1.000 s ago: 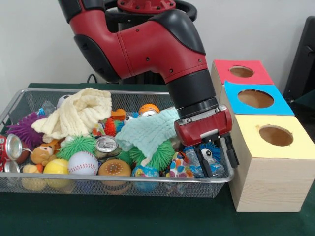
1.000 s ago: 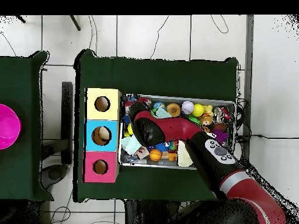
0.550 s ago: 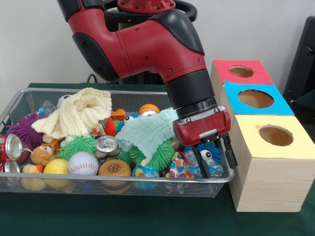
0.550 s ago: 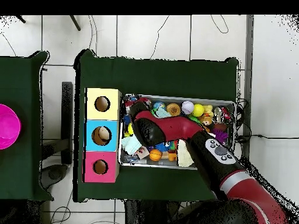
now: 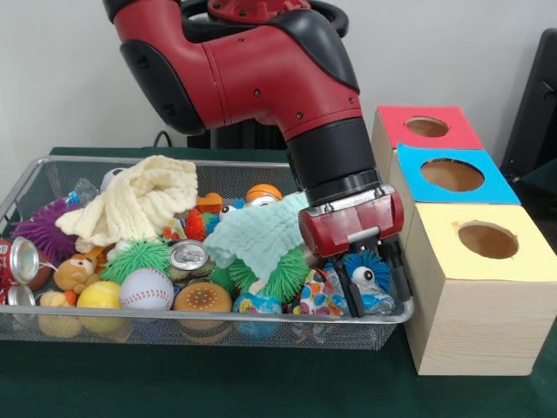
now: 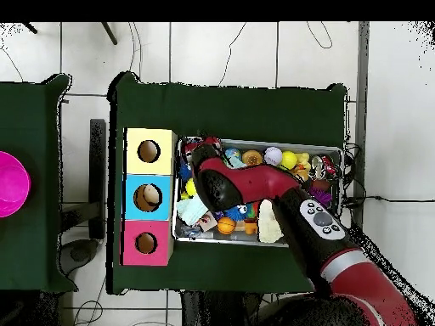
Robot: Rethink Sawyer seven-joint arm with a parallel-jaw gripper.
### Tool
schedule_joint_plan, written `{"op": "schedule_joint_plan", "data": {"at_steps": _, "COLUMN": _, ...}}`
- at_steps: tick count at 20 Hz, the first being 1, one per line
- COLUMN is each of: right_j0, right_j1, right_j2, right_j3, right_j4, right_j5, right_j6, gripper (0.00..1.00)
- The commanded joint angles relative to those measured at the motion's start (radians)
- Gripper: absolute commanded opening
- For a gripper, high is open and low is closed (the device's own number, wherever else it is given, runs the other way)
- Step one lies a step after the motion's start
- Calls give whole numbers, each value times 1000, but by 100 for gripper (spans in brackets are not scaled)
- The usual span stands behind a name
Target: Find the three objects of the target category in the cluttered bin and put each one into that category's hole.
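We see the wire bin (image 5: 26,187) crowded with toys and the pincer (image 5: 376,298) lowered into its end next to the yellow-topped box (image 5: 487,296), fingers spread wide on either side of a blue spiky ball with an eye (image 5: 365,272), possibly brushing it. Against the earlier frame, the pincer has shifted slightly toward the mint cloth (image 5: 259,233) and away from the box. Just beside the pincer lie a green spiky ball (image 5: 283,280) and, further along, a baseball (image 5: 145,288).
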Motion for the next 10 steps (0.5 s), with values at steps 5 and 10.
{"op": "schedule_joint_plan", "data": {"at_steps": 5, "right_j0": 90, "right_j1": -2, "right_j2": -161, "right_j3": -80, "right_j4": -51, "right_j5": 77, "right_j6": 47, "gripper": 100}}
{"op": "schedule_joint_plan", "data": {"at_steps": 10, "right_j0": 126, "right_j1": 22, "right_j2": -210, "right_j3": -90, "right_j4": -54, "right_j5": 85, "right_j6": 42, "gripper": 100}}
